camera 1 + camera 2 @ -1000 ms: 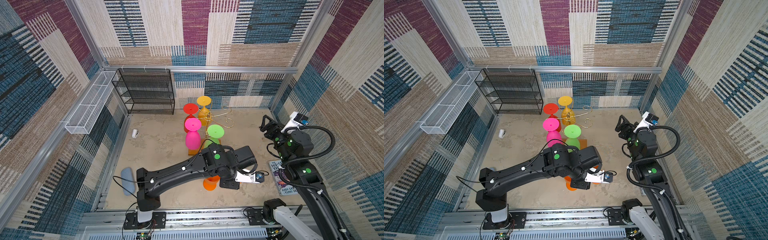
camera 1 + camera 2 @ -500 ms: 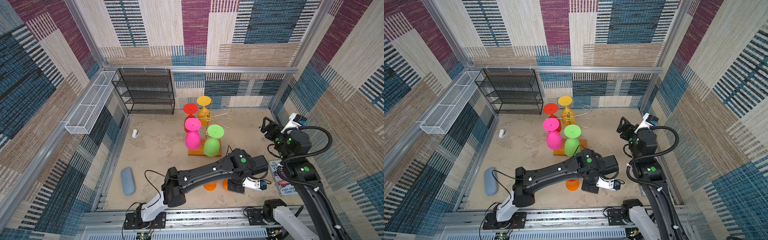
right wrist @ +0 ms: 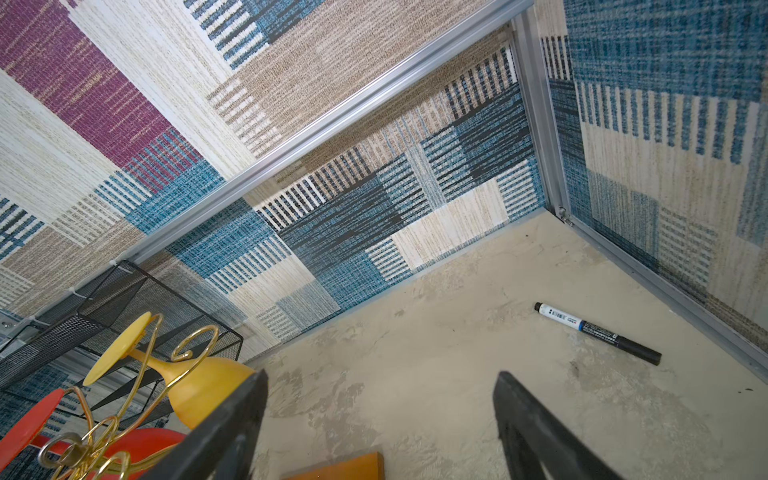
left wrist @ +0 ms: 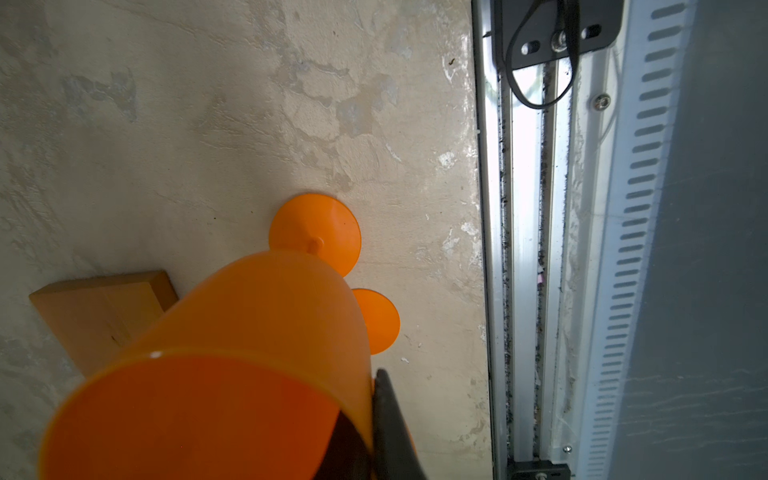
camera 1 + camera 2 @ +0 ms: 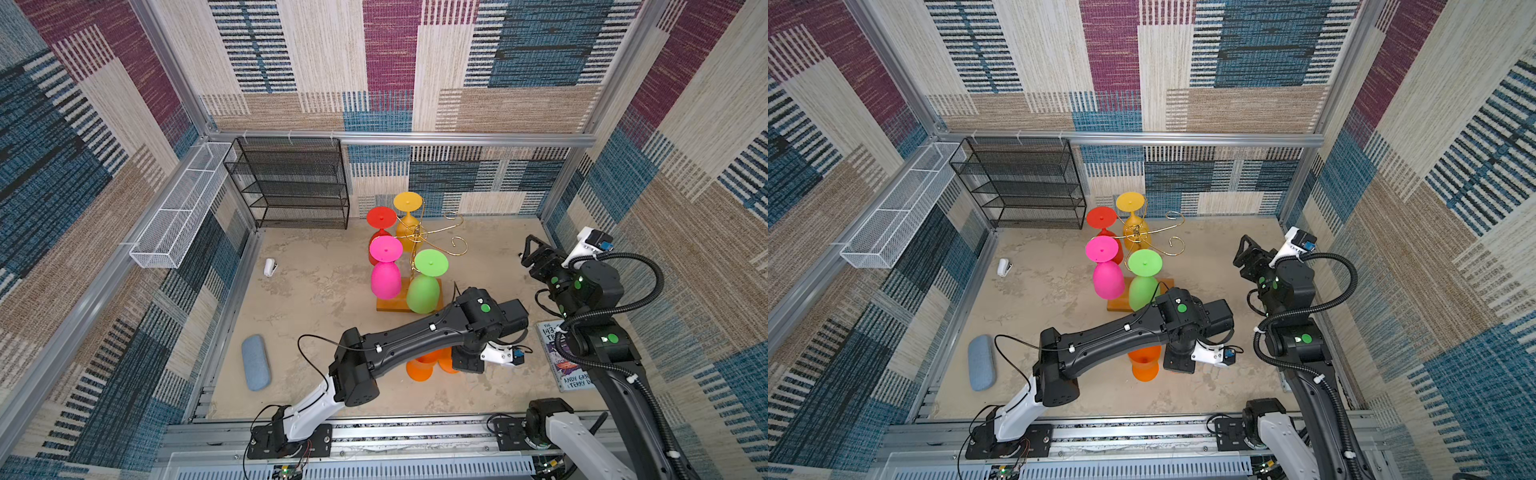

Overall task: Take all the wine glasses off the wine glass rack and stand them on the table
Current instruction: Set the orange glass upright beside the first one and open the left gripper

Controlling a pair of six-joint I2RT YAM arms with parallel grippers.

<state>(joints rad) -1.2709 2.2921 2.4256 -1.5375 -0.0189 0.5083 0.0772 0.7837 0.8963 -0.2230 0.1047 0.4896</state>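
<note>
Wine glass (image 4: 249,332): translucent orange, round-footed.

The wine glass rack (image 5: 419,249) stands in the middle of the desk (image 5: 316,299), its pink glass (image 5: 385,282) and green glass (image 5: 423,293) crowding the near-left side, while the scroll arms (image 5: 455,232) on its right hang bare — room to reach in there. The left arm (image 5: 415,338) lies across the front with an orange glass (image 5: 419,368) under its wrist, barring the near edge. Left of the rack the desk is wide open but for a blue case (image 5: 256,363) and a small white thing (image 5: 270,267).
</note>
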